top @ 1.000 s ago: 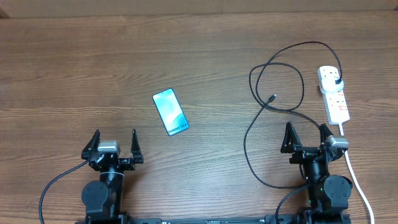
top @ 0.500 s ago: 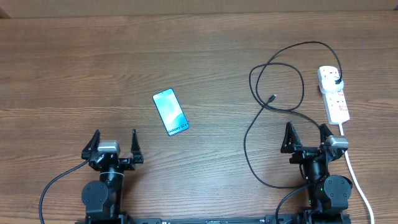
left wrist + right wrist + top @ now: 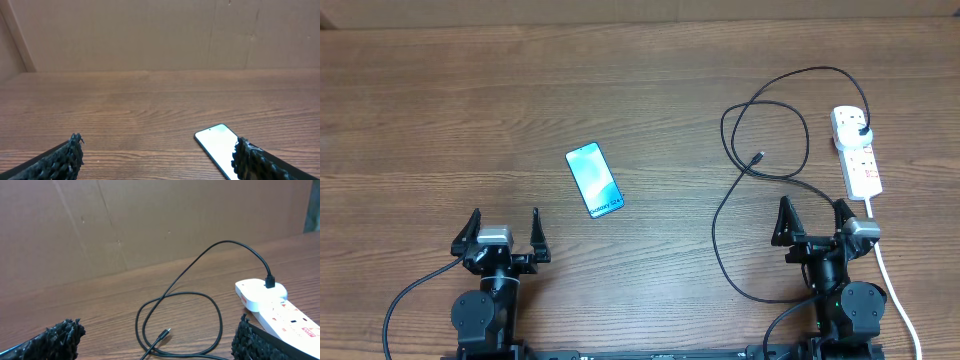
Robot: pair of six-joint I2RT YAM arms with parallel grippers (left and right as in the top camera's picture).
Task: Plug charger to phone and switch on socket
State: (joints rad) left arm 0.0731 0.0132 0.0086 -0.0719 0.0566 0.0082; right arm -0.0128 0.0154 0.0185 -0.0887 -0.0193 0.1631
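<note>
The phone [image 3: 594,180] lies flat on the wooden table with its light-blue screen lit; it also shows in the left wrist view [image 3: 216,147], ahead and right of my left gripper. My left gripper [image 3: 502,232] is open and empty near the front edge. The charger cable [image 3: 767,170] loops on the table, its connector tip [image 3: 759,156] lying free; its black plug [image 3: 861,131] sits in the white socket strip [image 3: 856,152]. The right wrist view shows the tip [image 3: 164,333] and strip [image 3: 272,305]. My right gripper [image 3: 813,220] is open and empty, just in front of the cable's loops.
The strip's thick white cord [image 3: 892,280] runs down the right side past my right arm. A brown cardboard wall [image 3: 150,30] stands at the far edge of the table.
</note>
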